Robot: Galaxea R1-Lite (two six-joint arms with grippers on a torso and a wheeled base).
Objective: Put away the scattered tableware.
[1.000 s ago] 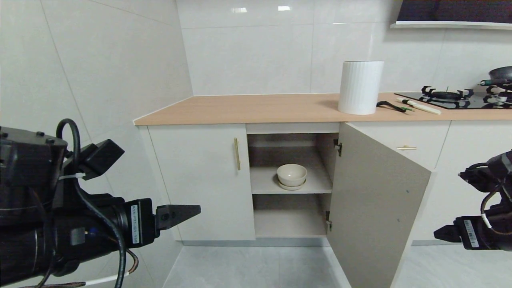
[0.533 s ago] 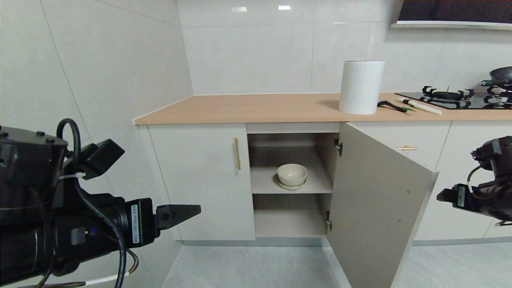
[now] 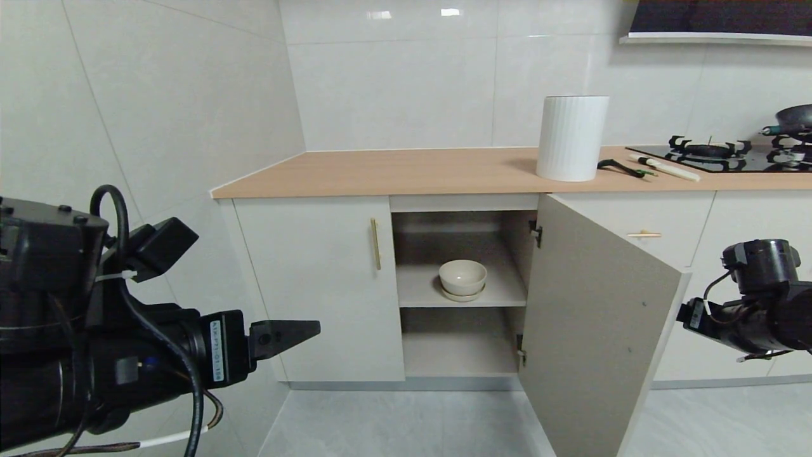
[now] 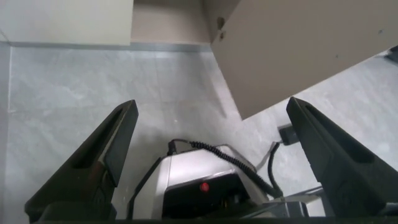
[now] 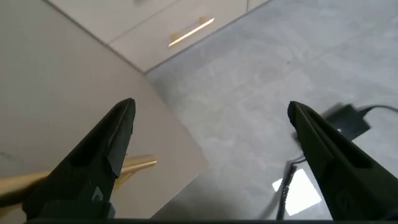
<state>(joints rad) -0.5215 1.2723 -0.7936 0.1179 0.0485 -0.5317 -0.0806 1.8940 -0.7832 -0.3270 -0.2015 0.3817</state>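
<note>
A beige bowl sits on a small plate on the middle shelf of the open cabinet. On the wooden counter lie a black-handled utensil and a pale stick-like utensil beside a tall white ribbed container. My left gripper hangs low in front of the shut left door, open and empty. My right gripper is open just behind the outer edge of the swung-out cabinet door. That door's gold handle lies close to one finger of it.
The open door juts far into the floor space between my arms. A gas stove with a pan stands at the counter's right end. A tiled wall closes off the left side. Grey floor lies below.
My right gripper has dropped and swung in toward the open door's outer edge. The left arm, bowl and door have stayed put.
</note>
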